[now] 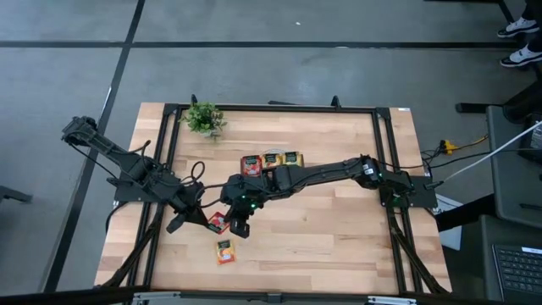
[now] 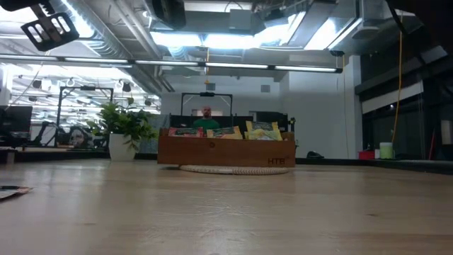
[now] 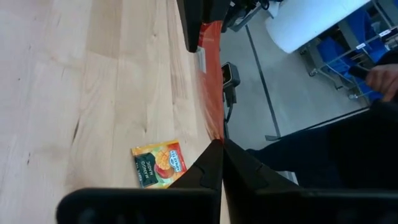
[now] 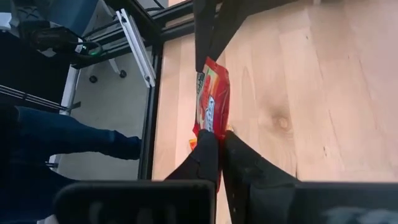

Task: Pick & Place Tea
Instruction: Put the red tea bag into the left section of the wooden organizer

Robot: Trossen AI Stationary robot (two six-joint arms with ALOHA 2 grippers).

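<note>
right gripper [image 4: 214,146] is pinched tight on a red tea sachet [image 4: 212,102], held between both arms above the table. left gripper [image 3: 221,155] also clamps it. tray [image 1: 271,161] already holds sachets; an orange sachet [image 1: 224,252] waits on the table.

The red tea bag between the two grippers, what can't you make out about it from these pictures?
- Red tea bag: high view, partly covered by the right gripper and left gripper; label too small.
- Right wrist view: seen at a slant, so its print is unreadable; its lower end is hidden by the fingers.
- Low view: it does not show.
- Orange tea bag: label too small from above.
</note>
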